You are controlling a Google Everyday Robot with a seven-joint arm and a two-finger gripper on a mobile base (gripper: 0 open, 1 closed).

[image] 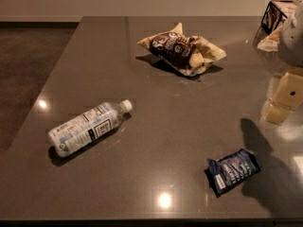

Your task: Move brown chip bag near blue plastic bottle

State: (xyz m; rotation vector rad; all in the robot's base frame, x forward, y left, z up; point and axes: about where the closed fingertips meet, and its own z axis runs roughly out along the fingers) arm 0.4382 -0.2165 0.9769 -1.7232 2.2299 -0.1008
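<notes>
The brown chip bag (pixel 182 49) lies crumpled on the dark table at the far centre, dark brown in the middle with tan-yellow edges. The blue plastic bottle (pixel 87 126) lies on its side at the near left, white cap pointing to the far right. My gripper (pixel 283 98) is at the right edge, cream-coloured, hanging above the table to the right of and nearer than the bag. It holds nothing that I can see, and it is well apart from both the bag and the bottle.
A small dark blue foil packet (pixel 233 170) lies at the near right, below the gripper. A black and white box (pixel 274 14) stands at the far right corner. The table (pixel 161 126) ends at the left, with floor beyond.
</notes>
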